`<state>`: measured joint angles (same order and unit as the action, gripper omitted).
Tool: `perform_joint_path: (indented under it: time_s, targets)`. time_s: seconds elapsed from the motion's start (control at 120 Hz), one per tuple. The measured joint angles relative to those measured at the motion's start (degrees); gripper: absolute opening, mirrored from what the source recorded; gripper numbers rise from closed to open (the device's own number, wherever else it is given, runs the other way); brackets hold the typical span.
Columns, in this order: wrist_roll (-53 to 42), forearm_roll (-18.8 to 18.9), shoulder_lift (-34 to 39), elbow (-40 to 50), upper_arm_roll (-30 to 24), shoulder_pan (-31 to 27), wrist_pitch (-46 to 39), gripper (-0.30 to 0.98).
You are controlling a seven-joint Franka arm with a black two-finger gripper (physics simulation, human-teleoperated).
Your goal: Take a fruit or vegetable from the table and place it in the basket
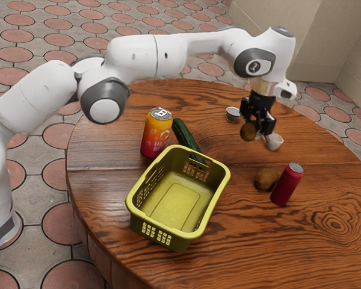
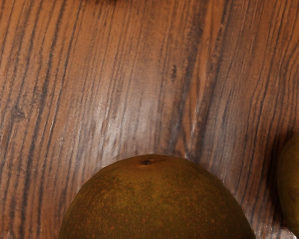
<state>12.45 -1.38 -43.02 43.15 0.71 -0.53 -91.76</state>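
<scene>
Rnd brn fruit [image 2: 157,204] w/ orange specks

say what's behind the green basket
Behind the basket lies the cucumber, its nearer end covered by the rim, with the orange-and-pink can beside it. Whatever else the walls cover can't be seen.

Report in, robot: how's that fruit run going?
Gripper shut on brown fruit, above the table. Fruit outside the basket. Cucumber beside the basket, probably not in the way.
</scene>
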Motion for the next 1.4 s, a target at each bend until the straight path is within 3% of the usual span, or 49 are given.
perform_joint_path:
  time_s: [0.133,0.333,0.675,1.2,1.4]
  targets:
    - [1.3,-0.8,4.4,0.6,-0.1,-0.1,6.4,0.27]
    - [3.8,-0.7,17.4,13.8,-1.7,-0.2,12.1,0.28]
    - [10.0,1.6,29.8,36.0,-11.5,-1.6,9.1,0.27]
    - [17.8,1.5,32.5,43.9,-22.4,-2.6,3.3,0.27]
    - [19.7,1.7,34.2,46.3,-23.0,-4.1,4.1,0.27]
